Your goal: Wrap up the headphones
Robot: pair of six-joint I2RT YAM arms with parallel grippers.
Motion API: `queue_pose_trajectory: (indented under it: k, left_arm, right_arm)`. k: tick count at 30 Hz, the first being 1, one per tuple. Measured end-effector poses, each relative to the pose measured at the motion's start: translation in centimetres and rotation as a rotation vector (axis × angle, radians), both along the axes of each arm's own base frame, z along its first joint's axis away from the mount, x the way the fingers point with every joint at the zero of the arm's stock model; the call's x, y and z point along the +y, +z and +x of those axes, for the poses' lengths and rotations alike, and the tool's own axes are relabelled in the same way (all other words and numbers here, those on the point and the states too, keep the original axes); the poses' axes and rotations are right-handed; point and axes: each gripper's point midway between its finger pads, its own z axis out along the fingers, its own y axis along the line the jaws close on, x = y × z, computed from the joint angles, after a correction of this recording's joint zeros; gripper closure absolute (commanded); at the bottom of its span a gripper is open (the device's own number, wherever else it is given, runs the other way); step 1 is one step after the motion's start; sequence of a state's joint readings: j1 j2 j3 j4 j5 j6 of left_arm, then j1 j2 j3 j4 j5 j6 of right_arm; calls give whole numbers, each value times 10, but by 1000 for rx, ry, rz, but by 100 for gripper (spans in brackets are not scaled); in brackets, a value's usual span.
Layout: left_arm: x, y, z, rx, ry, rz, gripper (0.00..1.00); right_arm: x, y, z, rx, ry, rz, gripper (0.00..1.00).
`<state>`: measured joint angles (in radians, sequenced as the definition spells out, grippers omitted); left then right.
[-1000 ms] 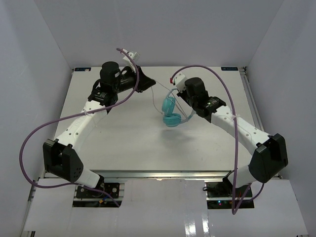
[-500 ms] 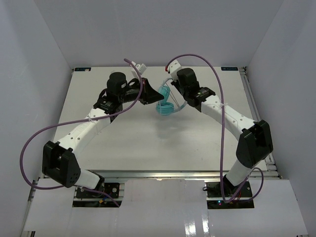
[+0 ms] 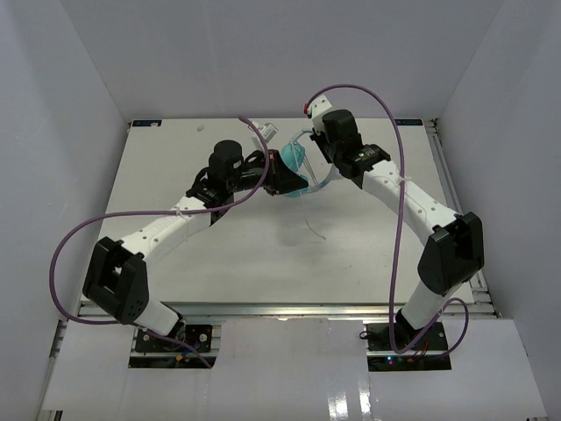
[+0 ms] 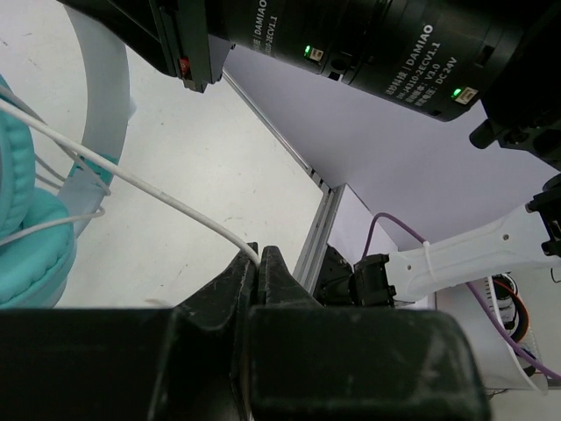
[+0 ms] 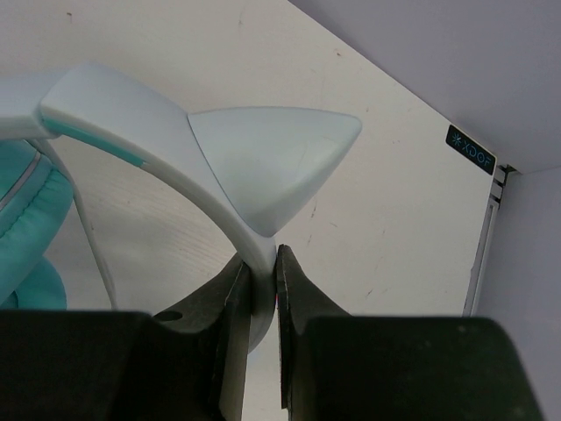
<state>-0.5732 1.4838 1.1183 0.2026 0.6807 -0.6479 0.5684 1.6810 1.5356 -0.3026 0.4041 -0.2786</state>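
The teal headphones hang above the middle back of the table. My right gripper is shut on their pale headband, just below a pointed ear-shaped piece; a teal earcup shows at the left of the right wrist view. My left gripper sits right beside the earcups, shut on the thin whitish cord, which runs taut from the jaws to the earcup and headband. A loose end of the cord trails down onto the table.
White walls close in the white table at the left, back and right. A metal rail runs along its right edge. Purple arm cables arch above both arms. The right arm's black motor housings loom close over my left gripper.
The right gripper has carried the headphones up and toward the back. The left gripper, holding the cord, has swung right and forward to just beside the earcups.
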Motion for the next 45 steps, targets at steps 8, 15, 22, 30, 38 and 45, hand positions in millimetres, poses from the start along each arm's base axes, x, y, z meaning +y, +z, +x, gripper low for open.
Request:
queue_pose_trajectory:
  k: [8, 15, 22, 30, 38, 45]
  left_arm:
    - [-14, -6, 7, 27, 24, -26, 87]
    - [-26, -17, 7, 44, 55, -38, 83]
    - [-27, -53, 8, 90, 105, 3, 78]
    - [-33, -75, 10, 99, 128, 39, 73]
    - [-37, -73, 14, 55, 155, 33, 73]
    - [-41, -76, 14, 23, 165, 39, 75]
  right_arm:
    - [4, -9, -6, 55, -4, 61, 92]
    - [10, -14, -11, 94, 3, 120, 92]
    - [2, -11, -10, 150, -8, 197, 92]
    - [2, 7, -6, 172, -5, 320, 92]
    - [2, 1, -13, 251, 8, 399, 92]
    - [-4, -3, -16, 311, 3, 463, 92]
